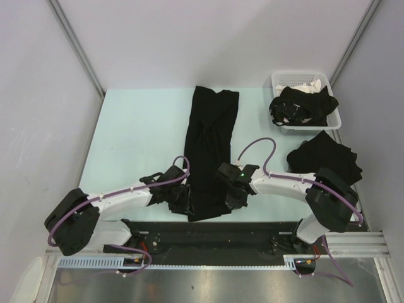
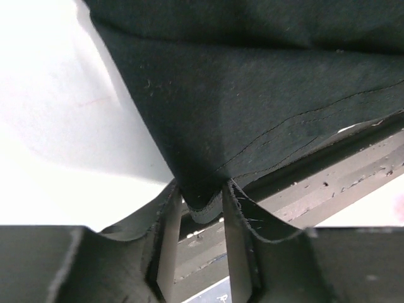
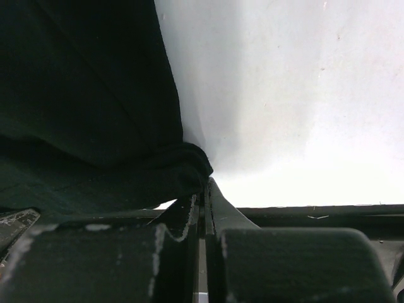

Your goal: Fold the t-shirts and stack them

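T-shirt on the table: a black shirt (image 1: pixel 209 154) folded into a long strip, running from 12 o'clock down to 6 o'clock in the middle of the table.
Left gripper (image 1: pixel 181 197): at the strip's near left corner, fingers (image 2: pixel 165 243) closing on the hem.
Right gripper (image 1: pixel 232 194): at the near right corner, fingers (image 3: pixel 218 211) pressed together with a bunched edge of cloth caught between them.
Step in hand: probably the lengthwise fold, near right corner held, the left about to be gripped.
Next move: likely lift both corners together and carry them toward 12 o'clock, keeping level.
Other shirts: a folded one (image 1: pixel 325 158) at 3 o'clock; more heaped in the white basket (image 1: pixel 281 80) at 1 o'clock.
Surface: pale green table (image 1: pixel 139 132), smooth.
Room: plain grey walls on three sides.
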Controlling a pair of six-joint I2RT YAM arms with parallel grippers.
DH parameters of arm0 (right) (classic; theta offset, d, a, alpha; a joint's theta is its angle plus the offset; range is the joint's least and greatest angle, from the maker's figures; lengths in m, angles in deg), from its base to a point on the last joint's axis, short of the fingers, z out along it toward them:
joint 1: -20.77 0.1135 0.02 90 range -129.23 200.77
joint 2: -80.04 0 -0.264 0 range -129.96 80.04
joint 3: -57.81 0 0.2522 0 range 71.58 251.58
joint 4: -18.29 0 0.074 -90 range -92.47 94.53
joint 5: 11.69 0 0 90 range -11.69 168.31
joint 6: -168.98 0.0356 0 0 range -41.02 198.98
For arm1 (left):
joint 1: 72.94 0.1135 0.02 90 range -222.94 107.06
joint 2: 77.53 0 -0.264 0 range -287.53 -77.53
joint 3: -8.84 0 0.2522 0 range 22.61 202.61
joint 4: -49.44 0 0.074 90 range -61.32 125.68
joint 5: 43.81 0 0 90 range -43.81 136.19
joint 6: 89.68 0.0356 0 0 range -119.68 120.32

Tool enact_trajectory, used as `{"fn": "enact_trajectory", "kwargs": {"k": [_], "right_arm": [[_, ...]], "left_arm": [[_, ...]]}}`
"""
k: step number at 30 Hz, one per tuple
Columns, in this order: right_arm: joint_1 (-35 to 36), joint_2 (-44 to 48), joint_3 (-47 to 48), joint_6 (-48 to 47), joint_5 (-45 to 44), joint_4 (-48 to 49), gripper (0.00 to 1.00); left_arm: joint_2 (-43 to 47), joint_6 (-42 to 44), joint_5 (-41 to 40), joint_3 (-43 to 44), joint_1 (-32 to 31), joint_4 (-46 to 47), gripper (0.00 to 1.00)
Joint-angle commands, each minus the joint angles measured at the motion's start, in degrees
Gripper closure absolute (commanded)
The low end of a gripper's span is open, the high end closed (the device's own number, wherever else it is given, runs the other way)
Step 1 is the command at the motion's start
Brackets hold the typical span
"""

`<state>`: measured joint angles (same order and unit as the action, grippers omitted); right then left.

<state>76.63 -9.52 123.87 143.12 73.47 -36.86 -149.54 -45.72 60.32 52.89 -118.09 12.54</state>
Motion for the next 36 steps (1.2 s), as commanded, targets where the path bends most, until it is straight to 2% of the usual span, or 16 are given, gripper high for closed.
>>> {"fn": "enact_trajectory", "kwargs": {"k": [1,11,17,24,36], "right_arm": [[-0.4,0.7,0.09,-0.86,0.01,0.69,1.0],[-1.71,0.17,0.09,-1.38,0.62,2.45,1.0],[-2.07,0.7,0.09,-1.56,0.97,2.8,1.0],[-3.47,2.37,0.88,-2.79,1.15,2.1,1.0],[-7.86,3.86,8.52,-9.99,-2.71,-1.59,1.0]], "left_arm": [[0.29,0.69,-0.77,1.62,-0.91,-2.7,0.68],[0.64,2.01,-1.83,3.47,-1.17,-5.87,0.98],[-0.94,3.24,-1.39,4.34,-1.17,-4.9,1.0],[-0.42,6.31,-3.84,10.84,-1.17,-8.24,1.0],[-0.68,10.01,-9.99,16.82,-1.09,-12.55,1.0]]}}
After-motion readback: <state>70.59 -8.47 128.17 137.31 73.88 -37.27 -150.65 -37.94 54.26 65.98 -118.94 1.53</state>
